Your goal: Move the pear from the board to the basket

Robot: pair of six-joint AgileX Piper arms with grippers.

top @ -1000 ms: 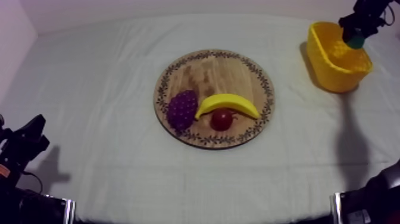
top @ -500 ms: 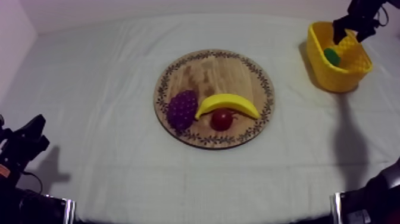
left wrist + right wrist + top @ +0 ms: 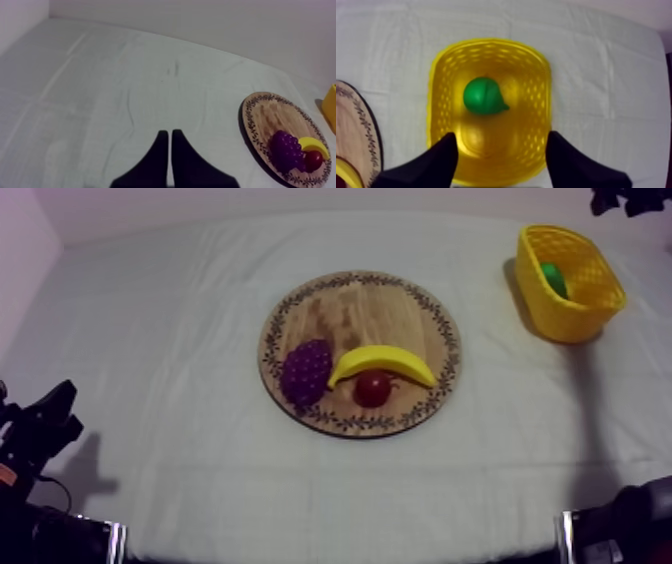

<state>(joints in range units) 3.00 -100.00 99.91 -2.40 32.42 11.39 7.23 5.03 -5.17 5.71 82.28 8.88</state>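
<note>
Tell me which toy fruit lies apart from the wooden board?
The green pear: it lies inside the yellow basket, while the banana, grapes and small red fruit sit on the board.

- The counter is spread with a grey-white cloth, lightly creased, and runs back to a pale wall.
- A round wooden board with a patterned rim lies flat on the cloth near the counter's middle.
- A yellow basket with perforated walls stands upright on the cloth toward the far right corner, well apart from the board.
- A soft shadow falls on the cloth just in front of the basket.
</note>
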